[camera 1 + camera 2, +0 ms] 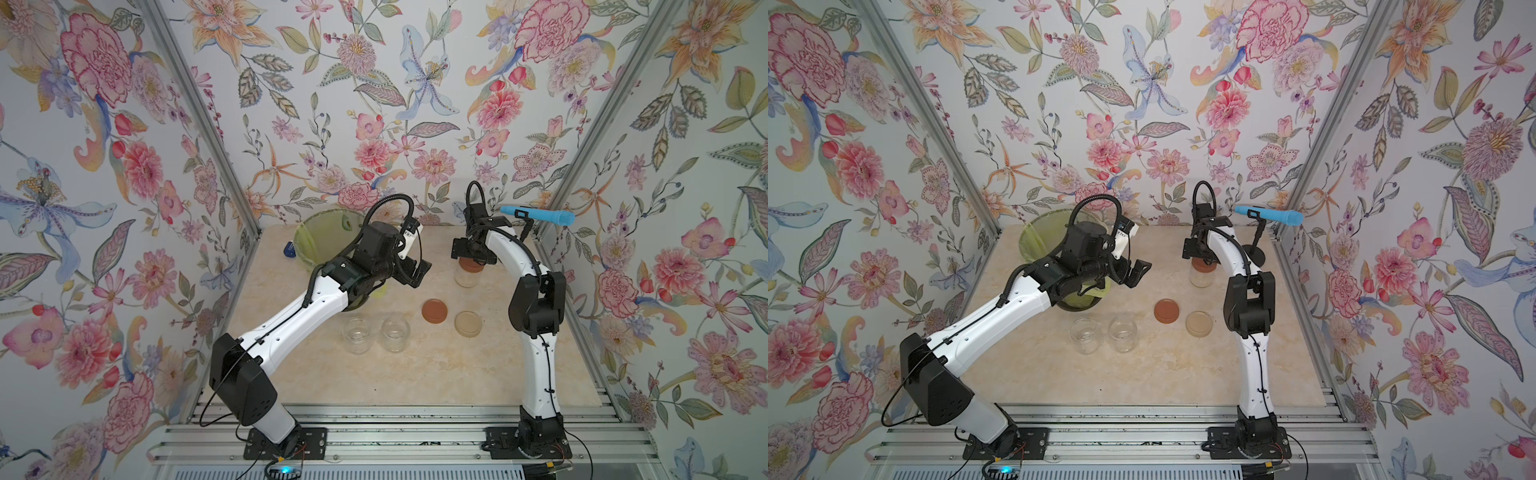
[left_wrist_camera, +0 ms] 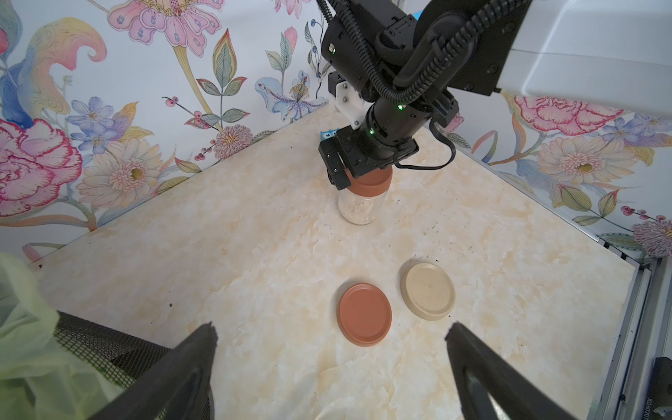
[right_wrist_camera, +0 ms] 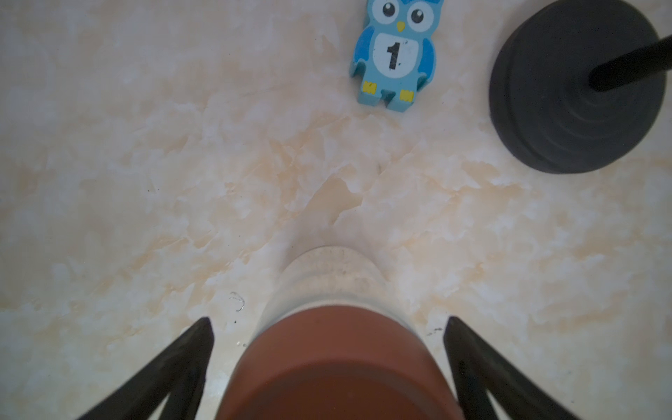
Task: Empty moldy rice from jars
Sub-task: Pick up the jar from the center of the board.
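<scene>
Two of three emptied: one empty jar (image 1: 356,336) and a second empty jar (image 1: 395,333) stand open side by side just in front of the bin (image 1: 315,237), their glass clear. The third jar (image 1: 466,280), well to the bin's right, is closed under a reddish-brown lid (image 2: 371,183) and still holds its moldy rice (image 2: 358,212), so the job looks roughly two-thirds done.

The right gripper (image 3: 328,322) is poised over that lid, its jaws spread wide to either side and clasping nothing. Removing the lid and tipping the rice into the bin appear to remain. The left gripper (image 2: 331,325) hangs wide open and empty beside the bin.

The count is three jars, one bin and three lids. One lid is fitted. A loose reddish-brown lid (image 1: 436,311) and a loose beige lid (image 1: 468,324) lie to the bin's front right.
</scene>
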Robot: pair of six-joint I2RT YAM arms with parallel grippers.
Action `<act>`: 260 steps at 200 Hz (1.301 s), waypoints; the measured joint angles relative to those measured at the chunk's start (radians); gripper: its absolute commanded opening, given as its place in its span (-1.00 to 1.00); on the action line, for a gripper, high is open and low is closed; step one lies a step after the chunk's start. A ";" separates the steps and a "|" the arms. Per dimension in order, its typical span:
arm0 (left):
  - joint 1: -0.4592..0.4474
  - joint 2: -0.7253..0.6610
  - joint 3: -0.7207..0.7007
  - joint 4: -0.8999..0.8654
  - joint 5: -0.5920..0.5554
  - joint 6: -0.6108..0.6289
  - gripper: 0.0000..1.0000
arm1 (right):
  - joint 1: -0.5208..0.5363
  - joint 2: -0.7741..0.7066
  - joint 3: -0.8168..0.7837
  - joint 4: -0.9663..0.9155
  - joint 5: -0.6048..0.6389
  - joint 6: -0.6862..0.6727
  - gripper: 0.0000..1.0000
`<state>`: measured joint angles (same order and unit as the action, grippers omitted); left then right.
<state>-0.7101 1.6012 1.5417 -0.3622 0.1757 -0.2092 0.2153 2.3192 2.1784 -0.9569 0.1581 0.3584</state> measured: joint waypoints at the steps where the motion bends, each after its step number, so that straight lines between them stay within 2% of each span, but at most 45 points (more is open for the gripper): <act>1: 0.000 0.000 0.000 0.000 0.000 0.000 0.99 | 0.000 0.000 0.000 0.000 -0.001 0.000 0.99; 54: 0.000 -0.001 -0.052 0.010 0.000 0.000 0.99 | 0.000 0.000 -0.020 -0.005 -0.015 0.021 0.99; 107: 0.000 -0.027 -0.093 0.028 -0.001 -0.008 0.99 | 0.000 0.000 -0.029 -0.024 -0.016 0.024 0.85; 123: 0.000 -0.040 -0.093 0.031 0.000 -0.008 0.99 | 0.000 0.000 -0.032 -0.026 -0.016 0.027 0.74; 159: 0.000 -0.048 -0.093 0.042 -0.001 -0.010 0.99 | 0.000 0.000 -0.032 -0.026 -0.019 0.028 0.74; 177: 0.000 -0.048 -0.096 0.043 -0.001 -0.015 0.99 | 0.000 0.000 -0.032 -0.026 -0.020 0.028 0.81; 199: 0.000 -0.048 -0.098 0.043 -0.001 -0.016 0.99 | -0.002 0.000 -0.033 -0.026 -0.028 0.028 0.77; 208: 0.000 -0.048 -0.098 0.043 -0.001 -0.016 0.99 | -0.002 0.000 -0.034 -0.026 -0.031 0.028 0.70; 225: 0.000 -0.048 -0.098 0.043 -0.001 -0.016 0.99 | -0.002 0.000 -0.035 -0.026 -0.034 0.028 0.39; 260: 0.000 -0.048 -0.100 0.044 -0.009 -0.016 0.99 | -0.004 0.000 -0.036 -0.025 -0.040 0.027 -0.36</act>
<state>-0.7101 1.5536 1.4418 -0.3180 0.1665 -0.2249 0.2111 2.3188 2.1426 -0.9821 0.1181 0.3859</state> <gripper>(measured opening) 0.996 0.870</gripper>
